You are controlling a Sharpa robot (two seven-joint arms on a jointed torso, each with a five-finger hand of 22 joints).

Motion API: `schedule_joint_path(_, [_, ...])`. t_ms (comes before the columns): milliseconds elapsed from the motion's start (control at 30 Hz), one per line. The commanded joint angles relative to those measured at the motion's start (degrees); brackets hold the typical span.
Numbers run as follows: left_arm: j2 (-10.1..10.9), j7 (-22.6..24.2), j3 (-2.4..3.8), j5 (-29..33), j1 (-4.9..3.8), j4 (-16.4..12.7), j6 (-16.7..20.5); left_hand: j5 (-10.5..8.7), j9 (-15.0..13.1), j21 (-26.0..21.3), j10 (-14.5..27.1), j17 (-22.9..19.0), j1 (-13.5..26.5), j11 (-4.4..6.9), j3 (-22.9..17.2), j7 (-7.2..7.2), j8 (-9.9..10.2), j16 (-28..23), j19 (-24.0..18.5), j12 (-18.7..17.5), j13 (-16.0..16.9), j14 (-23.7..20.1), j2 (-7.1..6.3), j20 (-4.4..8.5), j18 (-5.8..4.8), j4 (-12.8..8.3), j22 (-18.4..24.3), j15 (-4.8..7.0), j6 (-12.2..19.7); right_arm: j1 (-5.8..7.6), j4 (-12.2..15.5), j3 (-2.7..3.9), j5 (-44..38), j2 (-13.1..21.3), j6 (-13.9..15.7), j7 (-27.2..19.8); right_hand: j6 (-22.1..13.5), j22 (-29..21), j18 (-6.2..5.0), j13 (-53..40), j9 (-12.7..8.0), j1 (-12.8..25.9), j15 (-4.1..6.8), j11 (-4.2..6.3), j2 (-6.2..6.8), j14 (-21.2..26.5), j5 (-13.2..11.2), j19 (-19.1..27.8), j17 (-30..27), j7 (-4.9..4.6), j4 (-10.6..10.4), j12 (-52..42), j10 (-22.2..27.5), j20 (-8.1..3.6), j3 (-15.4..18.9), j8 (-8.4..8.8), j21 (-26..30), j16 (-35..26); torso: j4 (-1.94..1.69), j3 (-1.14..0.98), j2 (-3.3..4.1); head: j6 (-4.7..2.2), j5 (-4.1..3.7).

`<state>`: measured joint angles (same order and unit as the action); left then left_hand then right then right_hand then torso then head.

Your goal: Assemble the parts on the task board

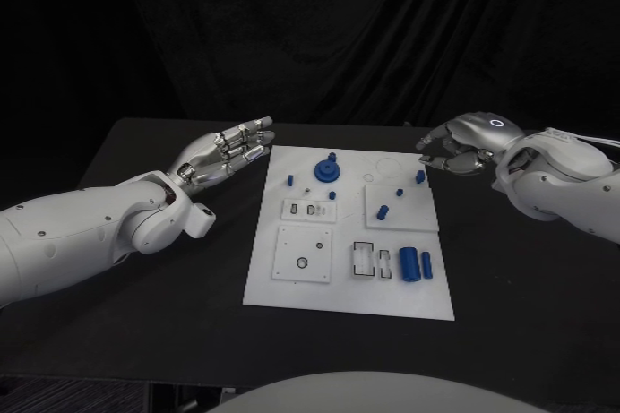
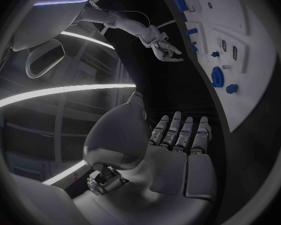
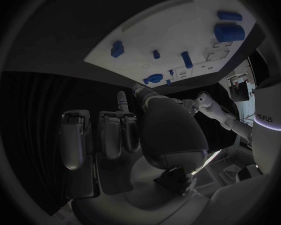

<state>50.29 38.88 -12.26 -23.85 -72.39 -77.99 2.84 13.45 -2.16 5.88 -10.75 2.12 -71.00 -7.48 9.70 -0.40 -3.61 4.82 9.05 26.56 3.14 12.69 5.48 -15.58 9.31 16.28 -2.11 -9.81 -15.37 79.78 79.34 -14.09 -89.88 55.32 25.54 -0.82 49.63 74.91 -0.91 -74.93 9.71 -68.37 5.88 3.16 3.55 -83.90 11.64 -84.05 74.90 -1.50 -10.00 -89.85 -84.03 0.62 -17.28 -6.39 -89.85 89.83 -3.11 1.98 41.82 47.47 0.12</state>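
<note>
The left hand (image 1: 227,153) is flat, fingers spread, holding nothing. The right hand (image 1: 461,144) curls over the task board (image 1: 348,292); nothing shows between its fingertips.

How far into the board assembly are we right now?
Early, by the look of it. Several small blue parts already stand on the white task board; two blue cylinders lie flat near its front. The left hand is open beside the board; the right hand, fingers curled, holds nothing visible.

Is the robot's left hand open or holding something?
Open. The left hand hovers beside the task board with fingers straight, apart and nothing in them.
</note>
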Motion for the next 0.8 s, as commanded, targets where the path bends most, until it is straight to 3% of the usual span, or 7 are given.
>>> schedule_joint_path(33, [0.0, 1.8, 0.04, -0.3, 0.48, 0.1, -0.4, 0.28, 0.1, -0.1, 0.3, -0.1, -0.2, 0.04, 0.4, 0.04, 0.3, -0.2, -0.5, -0.4, -0.1, -0.4, 0.48, 0.01, 0.69, 0.0, 0.1, 0.00, 0.4, -0.38, 0.4, -0.06, 0.4, 1.1, 0.1, 2.0, 0.1, 15.1, 0.91, -15.1, 0.0, -0.1, -0.13, 0.00, 0.80, -6.1, -0.5, -5.9, 15.1, 0.03, -0.5, -0.1, -6.0, 0.19, 0.0, 0.17, -0.2, 0.2, 0.38, -0.04, -0.13, -0.07, 0.08])
schedule_joint_path(300, [0.0, 2.0, 0.05, -0.3, 0.92, 0.5, -0.2, 0.32, 0.1, -0.2, 0.4, -0.1, -0.3, 0.03, 0.4, 0.05, 0.3, -0.3, -0.6, -0.4, -0.1, -0.6, 0.54, 0.07, 0.70, 0.0, 0.1, 0.07, 0.4, -1.08, -0.4, -0.17, 1.0, 2.5, 0.7, 1.9, -0.7, 15.1, 0.91, -15.1, 0.1, -0.6, -0.04, 0.17, 1.80, -6.1, -2.9, -5.9, 15.1, 0.28, -1.7, -0.1, -6.0, 0.17, 0.7, 1.13, -0.2, 0.2, 0.80, 0.02, -0.59, -0.31, 0.22])
schedule_joint_path(533, [0.1, 2.1, 0.05, -0.3, 1.08, 0.6, -0.2, 0.38, 0.1, -0.2, 0.4, -0.1, -0.4, 0.03, 0.5, 0.05, 0.3, -0.3, -0.6, -0.4, -0.1, -0.7, 0.57, 0.12, 0.71, 0.0, 0.1, 0.12, 0.4, -1.40, -0.9, -0.18, 1.7, 2.3, 0.4, 1.6, -0.5, 15.1, 0.91, -15.1, 0.2, -0.7, -0.03, 0.17, 2.16, -6.1, -3.7, -5.9, 15.1, 0.27, -2.2, -0.1, -6.0, 0.15, 1.0, 1.21, -0.2, 0.2, 0.98, 0.01, -0.91, 0.24, 0.73])
schedule_joint_path(800, [0.2, 2.1, 0.05, -0.3, 1.19, 0.6, -0.2, 0.39, 0.1, -0.2, 0.4, -0.1, -0.4, 0.02, 0.5, 0.05, 0.3, -0.3, -0.7, -0.4, -0.1, -0.7, 0.57, 0.13, 0.71, 0.0, 0.1, 0.13, 0.4, -1.97, -2.5, -0.19, 1.8, 1.2, -0.6, 1.5, -0.4, 15.1, 0.91, -15.1, 0.4, -1.2, -0.07, 0.09, 2.73, -6.1, -5.1, -5.9, 15.1, 0.16, -2.9, -0.1, -6.0, 0.17, 1.5, 1.41, -0.2, 0.2, 0.92, -0.04, -1.02, 0.35, 0.74])
